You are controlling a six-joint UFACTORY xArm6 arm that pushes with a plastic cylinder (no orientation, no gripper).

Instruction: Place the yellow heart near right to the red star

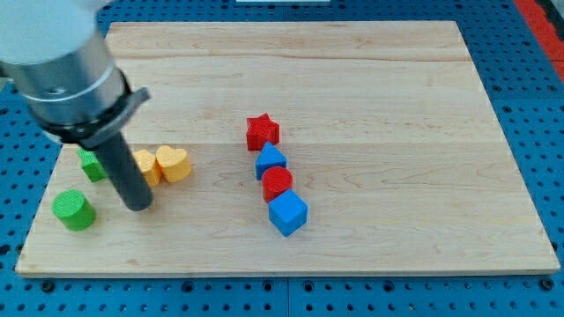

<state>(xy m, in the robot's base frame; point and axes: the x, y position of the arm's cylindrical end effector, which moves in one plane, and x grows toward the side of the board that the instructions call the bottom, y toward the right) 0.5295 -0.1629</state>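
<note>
yellow heart (174, 164) sits at the view's left of the wooden board (370, 79), well apart from the red star (262, 131), with a second yellow block (146, 167) touching its left side. my tip (138, 204) rests just below-left of that pair; there are no jaws, only a rod. the push looks best taken from the heart's left, curving above the star to avoid the blue block (270, 161) beneath it.

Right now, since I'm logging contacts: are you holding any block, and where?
Nothing is held. My tip stands just left of the yellow block beside the yellow heart; whether it touches cannot be told.
</note>
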